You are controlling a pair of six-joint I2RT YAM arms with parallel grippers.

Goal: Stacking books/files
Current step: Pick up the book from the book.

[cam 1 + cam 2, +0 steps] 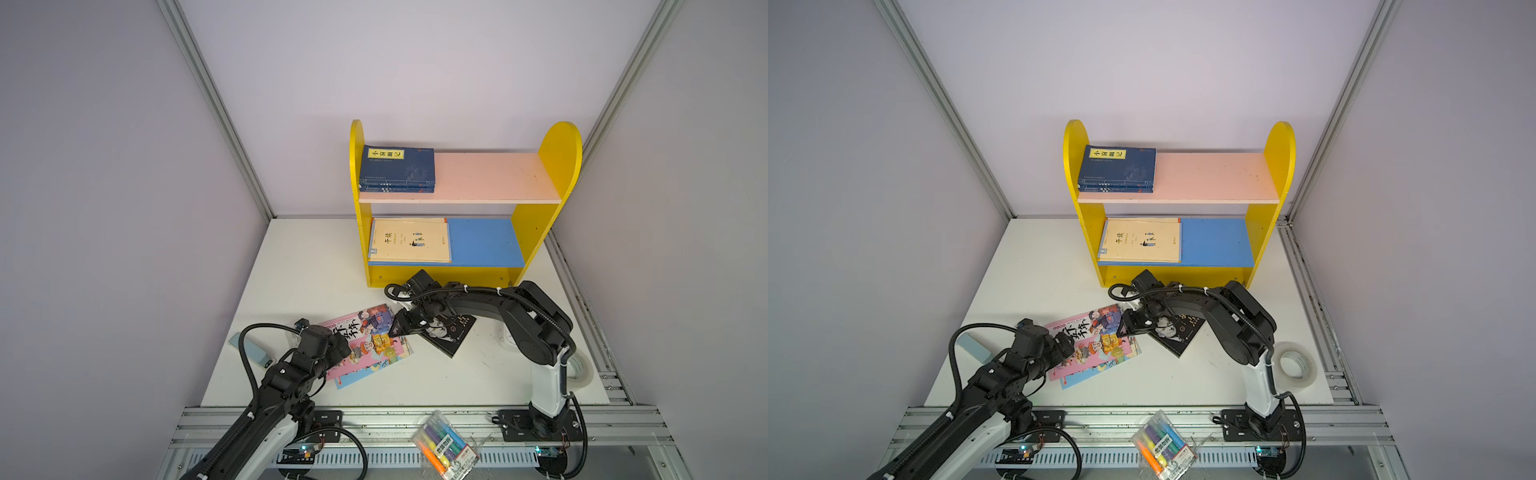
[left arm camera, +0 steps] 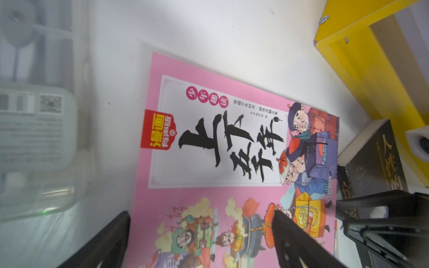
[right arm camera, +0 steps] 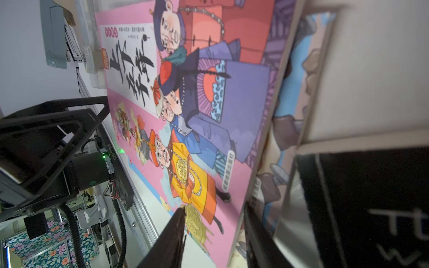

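Fingers [image 2: 294, 236] of the left gripper [image 2: 200, 214] are spread wide and empty, one over the cover of the pink cartoon book [image 1: 368, 338], one beyond its edge over the table [image 1: 316, 257]; the right gripper [image 3: 214, 206] is half-parted astride the book's opposite edge, one finger on the cover, one past it; whether it pinches cannot be told. The book lies mid-table on a blue cartoon book [image 1: 345, 384]; the black portrait book [image 1: 449, 336] is just beside. Step in hand, by judgement: taking up the pink book; the navy stack [image 1: 397, 166] and cream stack [image 1: 409, 241] are shelved already. The next move likely calls for the right jaws to close on that thin edge while the left steadies, then a lift over the yellow front lip of the shelf [image 1: 440, 276]. Free room: the blue board [image 1: 486, 243] beside the cream stack; the pink board [image 1: 490, 174] beside the navy; bare table toward the front.
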